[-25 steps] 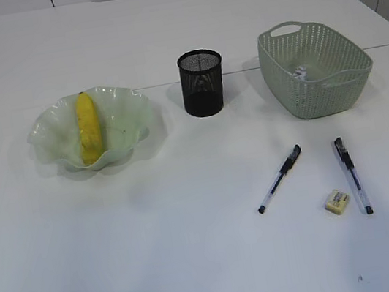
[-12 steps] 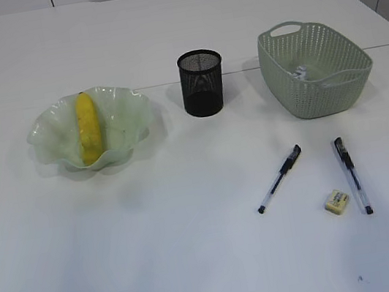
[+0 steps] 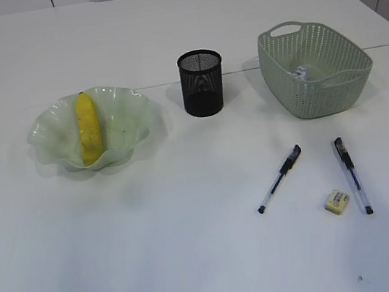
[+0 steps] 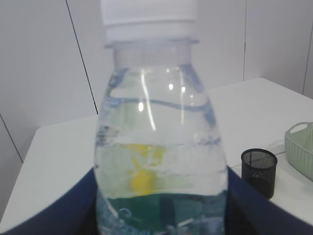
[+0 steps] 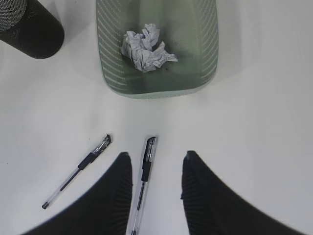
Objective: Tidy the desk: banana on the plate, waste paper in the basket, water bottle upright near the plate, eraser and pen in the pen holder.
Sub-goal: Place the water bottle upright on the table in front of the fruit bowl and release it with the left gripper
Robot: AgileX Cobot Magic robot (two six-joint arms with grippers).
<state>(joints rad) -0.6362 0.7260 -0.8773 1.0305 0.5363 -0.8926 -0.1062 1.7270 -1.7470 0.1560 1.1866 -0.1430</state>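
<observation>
A clear water bottle (image 4: 156, 147) with a white cap fills the left wrist view, standing upright between dark blue fingers; my left gripper (image 4: 160, 205) is shut on it. Neither the left arm nor the bottle shows in the exterior view, only my right gripper's fingertips at the upper right edge. The banana (image 3: 88, 126) lies in the pale green plate (image 3: 47, 128). Crumpled waste paper (image 5: 146, 48) sits in the green basket (image 3: 315, 67). Two pens (image 3: 279, 178) (image 3: 352, 175) and a yellowish eraser (image 3: 336, 201) lie on the table. My right gripper (image 5: 157, 155) hangs open above one pen (image 5: 146, 166), apart from it. The black mesh pen holder (image 3: 202, 82) stands upright.
The white table is joined to a second one behind, with a seam running past the holder and basket. Bare surface spreads across the front left. A white panelled wall stands behind the table in the left wrist view.
</observation>
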